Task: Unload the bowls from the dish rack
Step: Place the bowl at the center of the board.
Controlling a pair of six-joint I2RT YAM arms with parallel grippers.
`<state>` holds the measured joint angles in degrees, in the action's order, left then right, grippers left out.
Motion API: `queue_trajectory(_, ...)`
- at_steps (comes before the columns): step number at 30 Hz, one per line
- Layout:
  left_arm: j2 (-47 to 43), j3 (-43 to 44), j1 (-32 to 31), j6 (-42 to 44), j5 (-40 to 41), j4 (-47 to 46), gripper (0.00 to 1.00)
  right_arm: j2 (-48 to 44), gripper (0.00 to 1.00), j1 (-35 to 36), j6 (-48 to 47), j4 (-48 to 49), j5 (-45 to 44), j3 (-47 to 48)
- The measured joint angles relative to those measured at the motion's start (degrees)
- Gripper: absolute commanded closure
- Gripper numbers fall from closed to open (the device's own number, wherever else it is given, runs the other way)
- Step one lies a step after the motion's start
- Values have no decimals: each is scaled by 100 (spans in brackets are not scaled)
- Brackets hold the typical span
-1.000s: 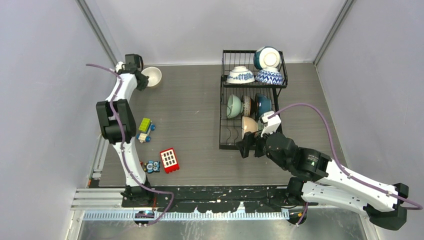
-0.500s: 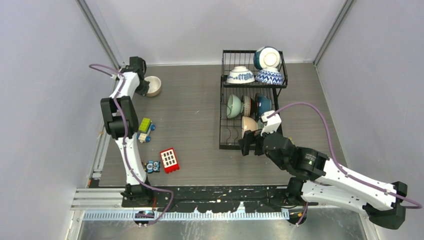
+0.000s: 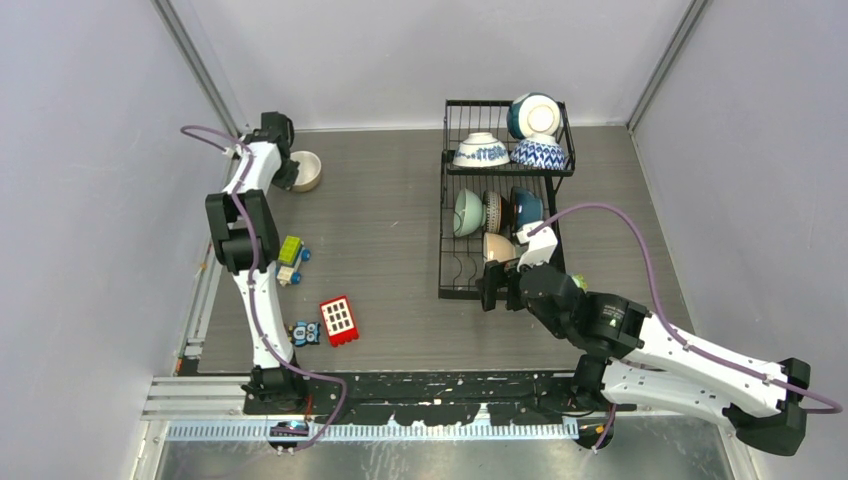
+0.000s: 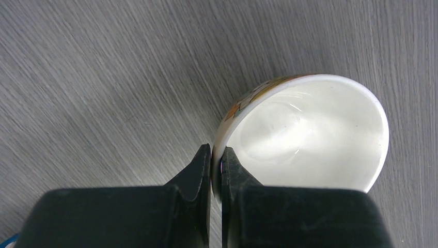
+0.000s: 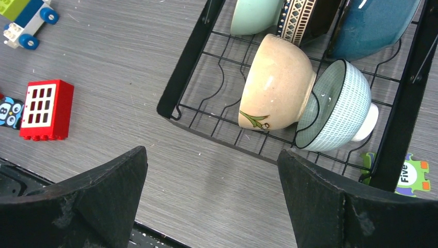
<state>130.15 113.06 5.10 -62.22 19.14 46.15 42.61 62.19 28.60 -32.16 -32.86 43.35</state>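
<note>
Left tool (image 4: pixel 216 155): clenched on the rim of a white bowl (image 4: pixel 310 134), one finger inside the wall and one outside (an orange pattern shows on the outer wall).
White bowl: mouth up, at about 10 o'clock on the desk (image 3: pixel 390 220), well apart from the dish rack (image 5: pixel 188 61); I cannot tell whether it rests on the desk or hangs just above it.
Right tool (image 5: pixel 210 155): released, jaws spread wide, hovering at the rack's 6 o'clock edge with nothing between them.
Cream bowl (image 5: pixel 276 82): on its side in the lower tier, nearest the right tool, touching a ribbed pale teal bowl (image 5: pixel 335 106) at its 3 o'clock.
Rest of lower tier: pale green bowl (image 5: pixel 253 15), brown patterned bowl (image 5: pixel 299 20) and dark teal bowl (image 5: pixel 372 26) in a row at 12 o'clock of the cream one.
Upper basket (image 3: pixel 460 120): two blue-and-white bowls (image 3: pixel 480 150) mouth down, and a teal bowl (image 3: pixel 533 113) on its side at their 12 o'clock.
Dish rack: at about 1 o'clock on the desk.
Toys: red block (image 5: pixel 45 109) and toy car (image 5: pixel 26 18) at the rack's 9 o'clock; a puzzle piece (image 5: pixel 410 173) lies by its near right corner.
</note>
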Motion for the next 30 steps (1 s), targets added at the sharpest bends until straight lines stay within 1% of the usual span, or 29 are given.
queue_trajectory(5, 15, 33, -31, 125, 103, 2, 99, 28, 0, 0, 0, -4, -61, 0)
queue_trajectory(13, 15, 39, -63, 267, 190, 4, 85, 68, 0, 0, 2, -11, -136, 0)
queue_trajectory(17, 15, 42, -66, 280, 188, -4, 75, 68, 0, 0, 2, -33, -162, 0)
queue_trajectory(21, 15, 39, -63, 293, 166, -11, 70, 66, 0, 0, 4, -74, -192, 0)
queue_trajectory(23, 15, 42, -63, 297, 125, -22, 65, 66, 0, 0, 4, -92, -225, 0)
queue_trajectory(25, 15, 39, -63, 315, 70, -26, 57, 66, 0, 0, 4, -92, -249, 0)
queue_trajectory(28, 15, 42, -66, 352, 11, -42, 48, 68, 0, 0, 4, -92, -258, 2)
queue_trajectory(30, 11, 42, -63, 393, -35, -42, 40, 68, 0, 0, 2, -92, -260, 2)
